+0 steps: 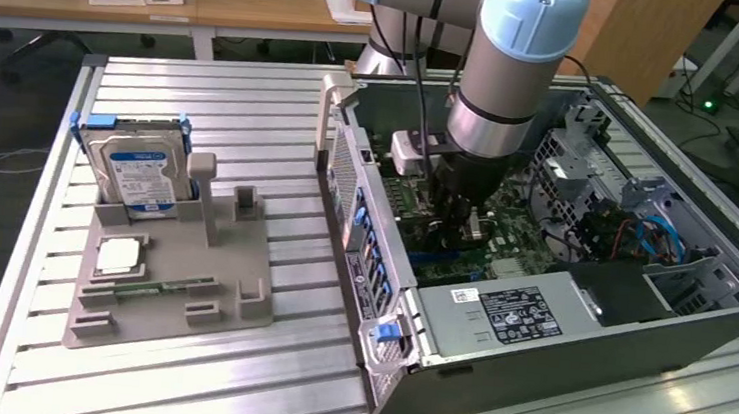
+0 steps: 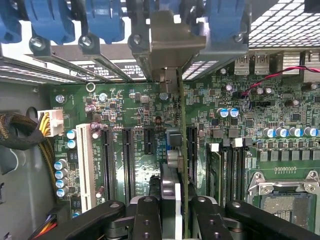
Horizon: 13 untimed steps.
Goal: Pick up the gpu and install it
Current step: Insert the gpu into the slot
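Slatted aluminium table (image 1: pixel 218 103) carries an open computer case (image 1: pixel 529 382), where the gripper (image 2: pixel 176 200) is clamped on the gpu (image 2: pixel 181 145), held edge-on above the motherboard (image 2: pixel 140 105) slots. Case walls stand close around it. Thin, dark card; its silver bracket (image 2: pixel 172 40) meets the blue-clipped rear openings.

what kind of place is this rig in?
Likely a robotics lab or workshop: an open computer case on a slotted aluminium table, a grey parts fixture holding a hard drive, office desks behind.
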{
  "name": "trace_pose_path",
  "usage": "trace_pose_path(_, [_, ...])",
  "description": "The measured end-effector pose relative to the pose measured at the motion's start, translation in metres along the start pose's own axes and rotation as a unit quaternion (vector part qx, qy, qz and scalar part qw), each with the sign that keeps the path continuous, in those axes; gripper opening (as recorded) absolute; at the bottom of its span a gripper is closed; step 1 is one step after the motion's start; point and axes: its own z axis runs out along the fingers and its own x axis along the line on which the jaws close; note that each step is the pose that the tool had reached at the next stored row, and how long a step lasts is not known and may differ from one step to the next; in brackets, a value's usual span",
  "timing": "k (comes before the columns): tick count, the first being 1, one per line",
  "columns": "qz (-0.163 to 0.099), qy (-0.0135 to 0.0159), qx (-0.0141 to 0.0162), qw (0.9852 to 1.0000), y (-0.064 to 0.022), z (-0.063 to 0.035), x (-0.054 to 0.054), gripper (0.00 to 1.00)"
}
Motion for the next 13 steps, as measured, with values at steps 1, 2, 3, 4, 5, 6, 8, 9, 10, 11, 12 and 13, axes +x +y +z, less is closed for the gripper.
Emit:
trace_pose_path(1, [0.0, 0.0, 0.0, 1.0, 0.0, 0.0, 0.0, 0.28])
trace_pose_path(2, [0.0, 0.0001, 0.0, 1.0, 0.0, -0.0001, 0.0001, 0.28])
trace_pose_path(3, [0.0, 0.0002, -0.0001, 1.0, 0.0, -0.0002, 0.0005, 0.28])
trace_pose_path(4, [0.0, 0.0001, -0.0001, 1.0, -0.0001, -0.0001, 0.0009, 0.28])
trace_pose_path(5, [0.0, 0.0001, -0.0001, 1.0, -0.0001, -0.0001, 0.0014, 0.28])
trace_pose_path(6, [0.0, 0.0001, 0.0, 1.0, -0.0001, -0.0001, 0.0017, 0.28])
trace_pose_path(8, [0.0, 0.0001, 0.0, 1.0, 0.0, 0.0, 0.0022, 0.28])
trace_pose_path(9, [0.0, 0.0001, 0.0, 1.0, -0.0001, 0.0001, 0.0025, 0.28])
trace_pose_path(10, [0.0, 0.0001, 0.0, 1.0, -0.0001, 0.0001, 0.0026, 0.28])
trace_pose_path(11, [0.0, 0.0001, 0.0, 1.0, -0.0001, 0.0002, 0.0027, 0.28])
trace_pose_path(12, [0.0, 0.0001, 0.0, 1.0, -0.0001, 0.0004, 0.0028, 0.28])
trace_pose_path(13, [0.0, 0.0001, -0.0001, 1.0, -0.0001, 0.0005, 0.0028, 0.28])
